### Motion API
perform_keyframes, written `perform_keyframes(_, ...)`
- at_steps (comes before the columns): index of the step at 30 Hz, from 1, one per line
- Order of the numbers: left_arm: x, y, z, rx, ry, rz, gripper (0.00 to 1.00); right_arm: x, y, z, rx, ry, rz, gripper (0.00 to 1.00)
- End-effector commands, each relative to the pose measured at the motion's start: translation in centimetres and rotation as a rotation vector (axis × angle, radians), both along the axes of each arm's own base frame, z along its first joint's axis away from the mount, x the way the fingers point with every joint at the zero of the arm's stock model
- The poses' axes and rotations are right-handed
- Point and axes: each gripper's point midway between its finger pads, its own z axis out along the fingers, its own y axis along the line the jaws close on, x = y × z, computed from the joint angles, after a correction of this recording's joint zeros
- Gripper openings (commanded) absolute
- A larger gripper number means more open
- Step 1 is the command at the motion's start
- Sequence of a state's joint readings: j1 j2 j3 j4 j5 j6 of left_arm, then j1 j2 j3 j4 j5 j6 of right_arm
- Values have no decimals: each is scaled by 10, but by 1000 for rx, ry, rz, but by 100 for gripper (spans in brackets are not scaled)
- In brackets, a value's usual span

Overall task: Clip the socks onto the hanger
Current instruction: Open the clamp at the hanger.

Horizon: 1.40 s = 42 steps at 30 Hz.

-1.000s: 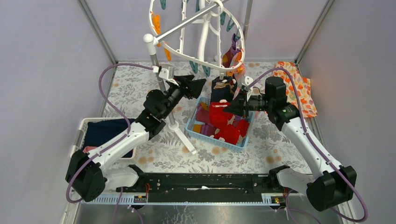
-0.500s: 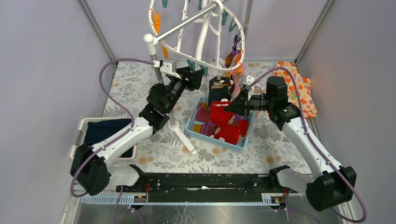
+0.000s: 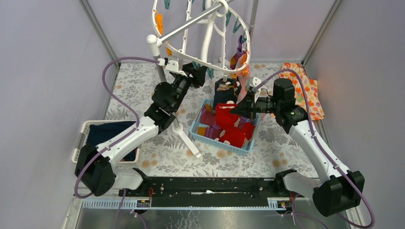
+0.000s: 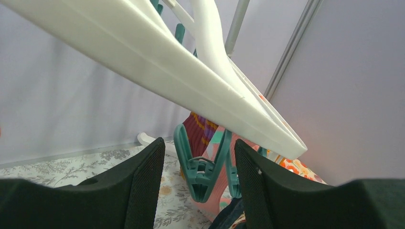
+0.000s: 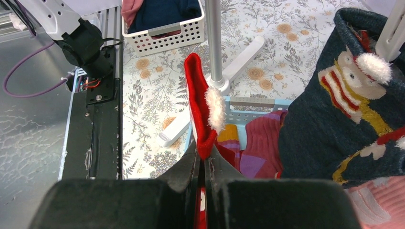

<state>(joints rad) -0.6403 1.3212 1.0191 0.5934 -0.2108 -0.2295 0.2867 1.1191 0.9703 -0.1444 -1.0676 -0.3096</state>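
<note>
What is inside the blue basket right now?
Inside the blue basket: a pile of socks, mostly red, some maroon and orange. The right tool, shut on a red sock, covers part of it; the basket floor is hidden.

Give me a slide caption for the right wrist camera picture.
Right gripper pinches a red sock above the blue basket.

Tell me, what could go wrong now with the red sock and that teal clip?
The right gripper pinches only a thin edge of the red sock, so the sock might slip out. The open left gripper straddles a teal clip without squeezing it; closing off-centre could push the clip aside. The hanger looks hung rather than fixed, so it may swing when pushed.
</note>
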Motion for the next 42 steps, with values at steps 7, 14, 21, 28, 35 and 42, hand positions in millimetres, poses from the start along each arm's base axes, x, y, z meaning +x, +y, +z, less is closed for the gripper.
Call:
perform_keyframes(7, 1, 8, 3, -34, 19, 28, 64, -6, -1, 11, 27, -30, 27, 0)
perform_keyframes(14, -27, 4, -31, -66, 105, -82, 64, -6, -1, 12, 28, -32, 28, 0)
perform_keyframes(21, -49, -4, -36, -88, 122, -165, 64, -5, -1, 12, 28, -30, 29, 0)
perform_keyframes(28, -60, -38, -44, -77, 172, -180, 61, -6, -1, 13, 29, -34, 28, 0)
perform_keyframes(35, -46, -41, -36, -92, 171, -117, 62, -7, -1, 13, 30, -36, 35, 0)
perform_keyframes(42, -27, -54, -23, -80, 128, -97, 62, -8, -2, 15, 32, -44, 32, 0)
